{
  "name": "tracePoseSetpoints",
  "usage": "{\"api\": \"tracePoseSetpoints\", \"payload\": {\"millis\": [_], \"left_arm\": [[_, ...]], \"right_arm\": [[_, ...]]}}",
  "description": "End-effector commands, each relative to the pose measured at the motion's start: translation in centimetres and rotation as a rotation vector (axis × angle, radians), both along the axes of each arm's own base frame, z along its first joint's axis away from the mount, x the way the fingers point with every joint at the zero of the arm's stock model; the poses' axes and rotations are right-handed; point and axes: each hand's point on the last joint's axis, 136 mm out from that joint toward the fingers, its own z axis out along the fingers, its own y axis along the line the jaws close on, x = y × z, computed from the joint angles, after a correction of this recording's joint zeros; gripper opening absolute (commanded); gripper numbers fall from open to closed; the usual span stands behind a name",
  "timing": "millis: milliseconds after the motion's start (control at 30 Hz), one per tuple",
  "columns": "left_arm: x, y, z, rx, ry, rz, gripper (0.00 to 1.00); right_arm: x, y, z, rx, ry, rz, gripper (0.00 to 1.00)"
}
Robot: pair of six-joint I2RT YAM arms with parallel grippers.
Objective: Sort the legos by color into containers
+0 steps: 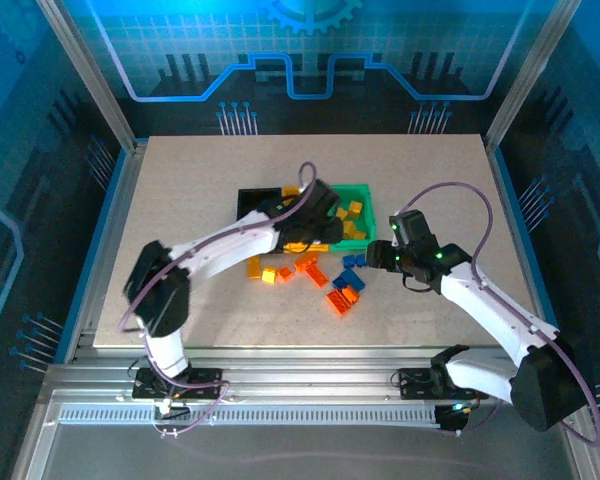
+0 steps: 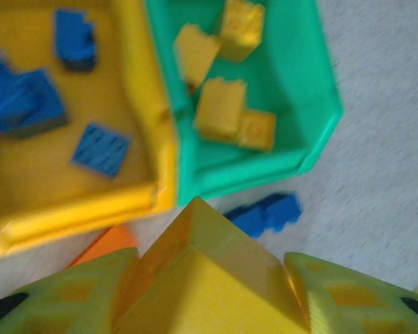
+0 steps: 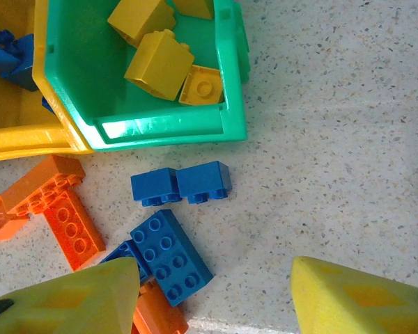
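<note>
Judging from the wrist view, says the first, the left gripper (image 2: 207, 261) has its fingers closed on a yellow brick (image 2: 195, 296), with nothing else between them. The green bin (image 2: 313, 139) lies just ahead of the fingers and a little to their right. The yellow bin (image 2: 143, 104) is ahead to their left. He would carry the brick forward past the near wall, centre it over the green floor, lower it a little and only then open. That way it should not bounce off the rim or drop into the neighbouring bin.

And the right gripper (image 3: 212, 306)? asks the second.

Its fingers are apart and hold nothing, the first answers. It hovers over the table (image 3: 334, 139) with loose blue bricks (image 3: 181, 184) just ahead of it.

And the counts?

Three bins, including the black bin (image 1: 258, 200). Four yellow bricks (image 2: 219, 108) lie in the green bin. About four blue pieces (image 2: 101, 149), blurred, lie in the yellow one. Ahead of the right fingers he counts four loose blue bricks, one half hidden. At least three orange bricks (image 3: 63, 209) lie off to their left.
</note>
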Motion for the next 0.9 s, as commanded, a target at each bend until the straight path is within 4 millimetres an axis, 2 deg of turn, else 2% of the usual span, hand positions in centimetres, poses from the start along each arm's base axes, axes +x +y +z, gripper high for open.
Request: {"api": "tracePoseSetpoints", "payload": {"millis": [0, 133, 200, 333, 400, 500, 633, 733, 800, 867], "left_arm": [[2.2, -2.6, -0.7, 0.034, -0.002, -0.064, 0.41], [5.6, -4.0, -1.8, 0.045, -0.004, -0.033, 0.42], [6.7, -4.5, -2.0, 0.038, -0.011, -0.024, 0.46], [8.0, -5.9, -2.2, 0.025, -0.007, -0.025, 0.69], [8.3, -6.5, -1.4, -0.003, -0.012, -0.026, 0.80], [8.4, -7.0, 1.1, -0.057, -0.045, -0.024, 0.90], [7.5, -6.9, 5.2, -0.140, -0.091, -0.030, 0.99], [5.7, -6.2, 8.2, -0.213, -0.126, -0.040, 0.99], [4.0, -5.4, 9.5, -0.249, -0.143, -0.051, 0.99], [1.8, -3.9, 9.6, -0.266, -0.145, -0.049, 0.99]], "right_arm": [[-0.5, -1.2, -0.1, -0.026, 0.006, -0.021, 0.60], [-0.7, -1.4, -0.1, -0.025, 0.004, -0.023, 0.60], [-0.8, -1.4, -0.1, -0.024, 0.006, -0.024, 0.61], [-1.0, -1.4, -0.2, -0.018, 0.009, -0.017, 0.61], [-1.0, -1.4, -0.2, -0.016, 0.010, -0.018, 0.61], [-0.9, -1.2, -0.1, -0.010, 0.008, -0.008, 0.61], [-1.1, -0.4, -0.4, 0.018, 0.027, 0.025, 0.61], [-1.7, 0.9, -1.0, 0.047, 0.055, 0.087, 0.61], [-2.3, 2.1, -1.4, 0.055, 0.078, 0.148, 0.60], [-3.1, 3.5, -2.0, 0.048, 0.106, 0.216, 0.59]]}}
